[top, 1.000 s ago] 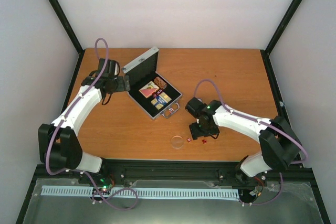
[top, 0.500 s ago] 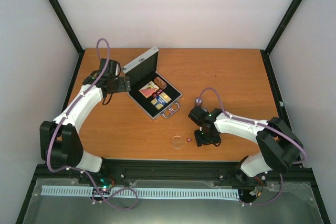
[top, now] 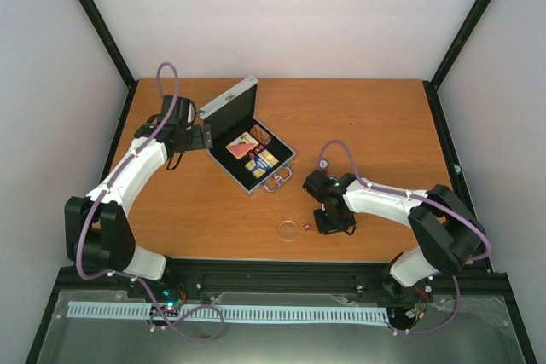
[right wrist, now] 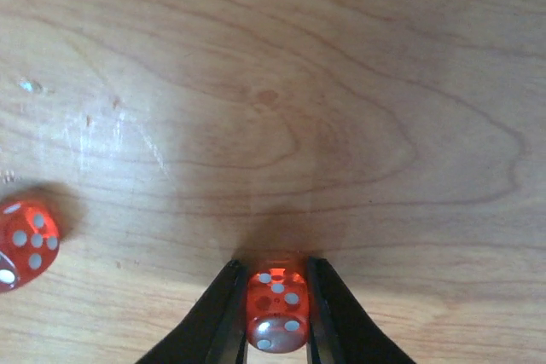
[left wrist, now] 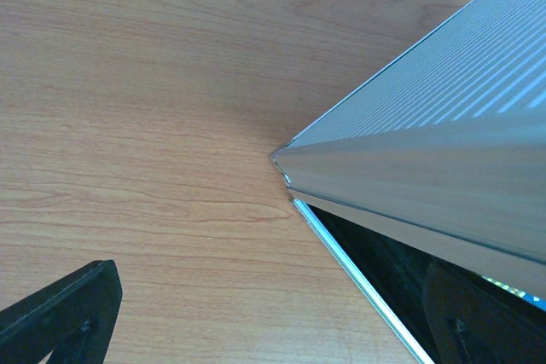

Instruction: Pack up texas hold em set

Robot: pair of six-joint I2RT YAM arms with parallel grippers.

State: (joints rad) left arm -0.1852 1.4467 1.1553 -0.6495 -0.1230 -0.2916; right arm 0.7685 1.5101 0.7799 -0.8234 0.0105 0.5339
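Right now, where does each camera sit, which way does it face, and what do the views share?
Top external: high behind the bases, looking down on the table; left arm and right arm show.
Left wrist: on the left arm, facing down at the case lid's corner; the open left hand frames it.
Right wrist: facing down at the table; right hand shut on a red die.
Shared: top and right wrist views both show the loose die.
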